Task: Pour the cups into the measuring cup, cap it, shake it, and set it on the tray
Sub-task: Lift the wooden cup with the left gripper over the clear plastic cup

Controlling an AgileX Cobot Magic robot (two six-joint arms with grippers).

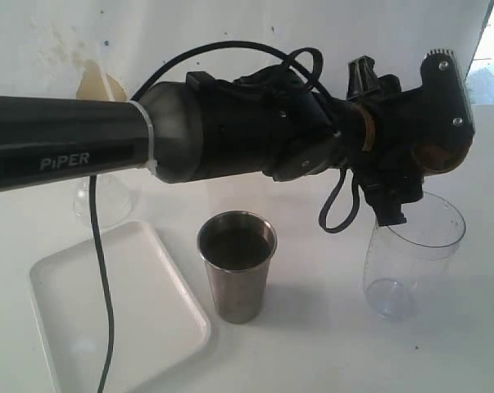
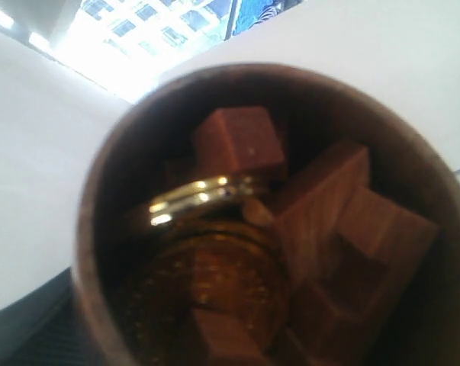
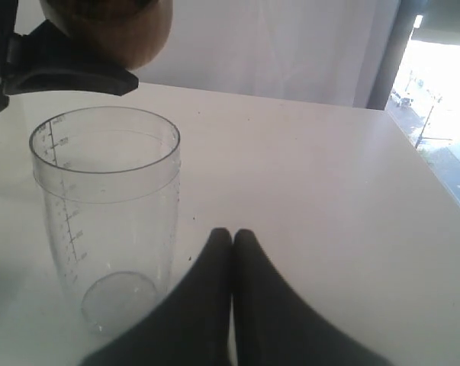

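A: Wood cup (image 3: 115, 30), where is it?
B: In the left gripper (image 1: 427, 146), jaws closed on its sides, upper right of the exterior frame. The arm (image 1: 66, 151) comes in from the left edge and crosses the middle.
A: Relative to the measuring cup (image 1: 414, 254)?
B: Above its rim, not touching. The right wrist view shows a gap between them. The measuring cup stands upright on the white table (image 1: 312, 352), right side of the frame, clear through to its base.
A: Contents of the wood cup?
B: The left wrist view looks straight into its mouth. Brown blocks (image 2: 241, 137) are piled over gold discs (image 2: 214, 282), all inside. Can't tell how far it's tipped.
A: Right gripper (image 3: 232, 235)?
B: Fingers pressed together, nothing between them. It's near the measuring cup, with no contact that I can see.
A: Steel cup (image 1: 237, 266)?
B: Upright, centre of the frame, between the tray (image 1: 148, 311) and the measuring cup. The inside is dark, contents unreadable.
A: And the tray?
B: Lower left, flat on the table, just beside the steel cup. A black cable (image 1: 107, 307) hangs across it. A clear item (image 1: 103, 205) sits behind the arm at upper left, too hidden to identify.
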